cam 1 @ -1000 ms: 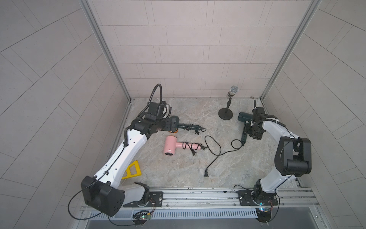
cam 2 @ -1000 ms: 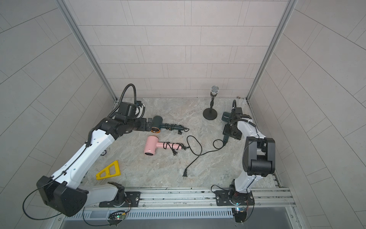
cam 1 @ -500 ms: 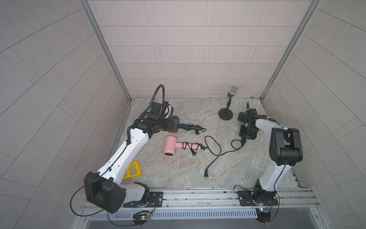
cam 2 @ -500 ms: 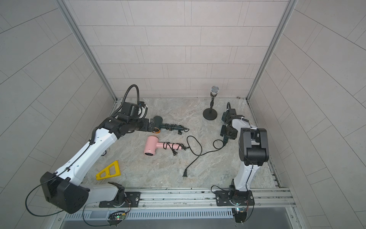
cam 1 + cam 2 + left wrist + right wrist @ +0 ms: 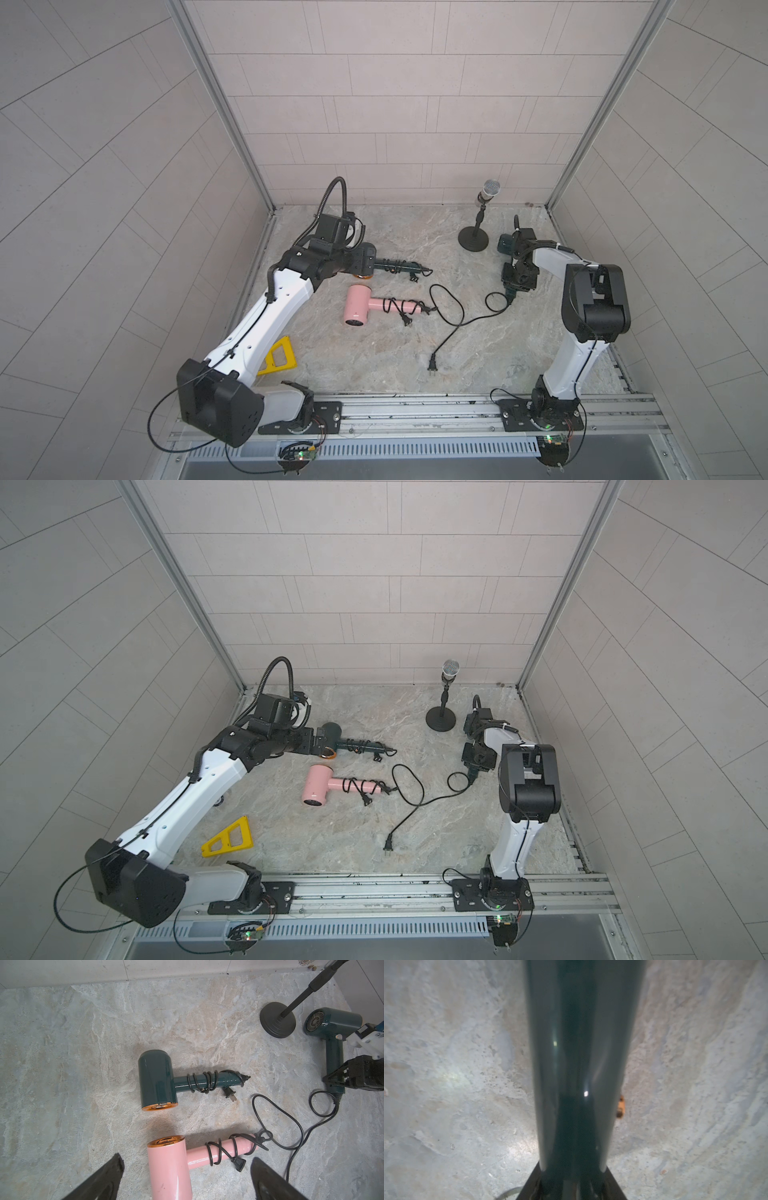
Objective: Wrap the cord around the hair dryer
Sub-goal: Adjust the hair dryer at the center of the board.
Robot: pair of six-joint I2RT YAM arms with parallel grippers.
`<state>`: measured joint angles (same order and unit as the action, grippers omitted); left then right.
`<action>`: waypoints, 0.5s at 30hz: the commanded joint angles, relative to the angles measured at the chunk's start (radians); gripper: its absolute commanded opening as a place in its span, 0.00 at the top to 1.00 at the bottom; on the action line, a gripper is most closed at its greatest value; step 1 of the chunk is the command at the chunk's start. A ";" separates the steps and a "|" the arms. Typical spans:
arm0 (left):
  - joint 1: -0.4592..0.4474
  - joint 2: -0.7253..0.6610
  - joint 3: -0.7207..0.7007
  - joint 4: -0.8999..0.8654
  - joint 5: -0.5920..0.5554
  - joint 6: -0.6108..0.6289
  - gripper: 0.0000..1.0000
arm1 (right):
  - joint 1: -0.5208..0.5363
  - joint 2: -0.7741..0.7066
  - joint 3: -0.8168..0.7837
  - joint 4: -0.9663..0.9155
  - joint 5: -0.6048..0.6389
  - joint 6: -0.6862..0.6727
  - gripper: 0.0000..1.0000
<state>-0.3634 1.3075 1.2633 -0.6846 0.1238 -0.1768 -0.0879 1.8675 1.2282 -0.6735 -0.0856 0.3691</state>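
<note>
A dark green hair dryer (image 5: 506, 244) (image 5: 332, 1022) lies at the far right of the stone table, its handle pointing toward the front. Its black cord (image 5: 453, 316) (image 5: 415, 800) (image 5: 291, 1118) trails loose across the table and ends in a plug (image 5: 433, 368). My right gripper (image 5: 517, 276) (image 5: 478, 756) (image 5: 340, 1082) (image 5: 572, 1169) is shut on the lower handle, with a finger pressed against each side. My left gripper (image 5: 365, 266) (image 5: 320, 739) (image 5: 187, 1159) hangs open and empty above two other dryers at the left.
A dark green dryer (image 5: 399, 266) (image 5: 158, 1080) and a pink dryer (image 5: 357, 307) (image 5: 168, 1167) lie left of centre, their cords wound on their handles. A microphone stand (image 5: 473, 241) (image 5: 277, 1020) rises just to the left of the held dryer. A yellow triangle (image 5: 278, 355) lies front left. Walls enclose three sides.
The right gripper's jaws have closed in on the dryer handle and the right arm's elbow has swung inward. The left arm has shifted only slightly.
</note>
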 commanded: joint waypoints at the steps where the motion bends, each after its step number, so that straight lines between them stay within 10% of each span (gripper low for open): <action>1: -0.007 -0.005 -0.003 0.014 0.003 0.026 0.00 | -0.001 -0.023 -0.016 -0.030 0.033 -0.033 0.71; 15: -0.009 0.008 0.005 0.023 0.030 0.012 0.00 | -0.003 -0.273 -0.101 -0.064 -0.008 -0.085 0.96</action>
<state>-0.3672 1.3083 1.2633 -0.6773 0.1421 -0.1757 -0.0906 1.6917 1.1435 -0.7116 -0.1028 0.3000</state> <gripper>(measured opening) 0.999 0.364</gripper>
